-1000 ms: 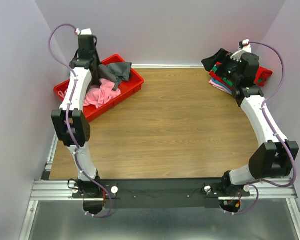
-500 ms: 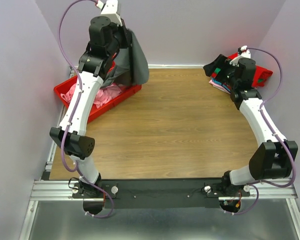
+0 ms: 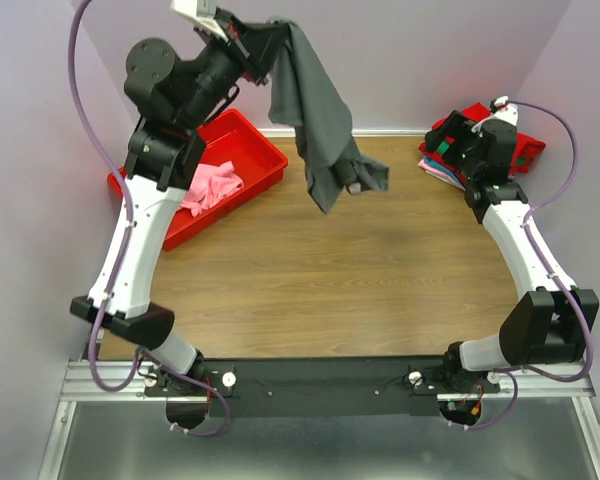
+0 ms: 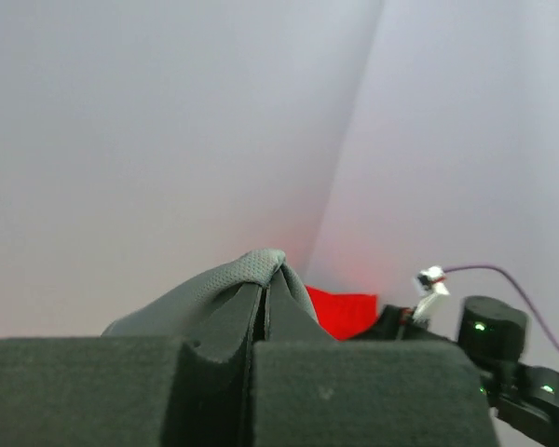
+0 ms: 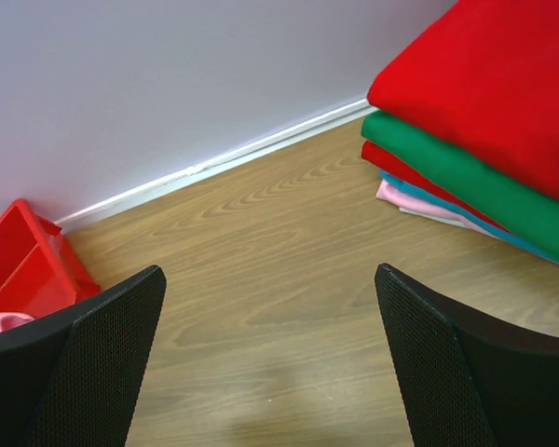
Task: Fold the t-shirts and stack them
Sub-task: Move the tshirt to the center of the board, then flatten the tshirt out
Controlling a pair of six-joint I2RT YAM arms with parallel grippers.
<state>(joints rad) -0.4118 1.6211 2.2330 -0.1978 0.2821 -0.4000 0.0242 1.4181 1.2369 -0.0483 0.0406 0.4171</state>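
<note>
The left end effector (image 3: 268, 38), pinching the grey shirt (image 3: 320, 120), holds it hanging above the table (image 3: 360, 270); the right end effector (image 5: 270, 307) is spread by the stack (image 5: 475, 102). Fetching step; next it likely needs laying flat for folding.

My left gripper (image 3: 265, 42) is high above the far left of the table (image 3: 360, 270). The hanging t-shirt (image 3: 320, 110) is pinched in it and drapes down to its right, over the far middle of the table. Below it, the bin (image 3: 215, 215) sits at the far left with another t-shirt (image 3: 212, 188) inside. The stack of folded t-shirts (image 5: 466, 121) lies in the far right corner, with my right gripper (image 5: 268, 279) just beside it.
</note>
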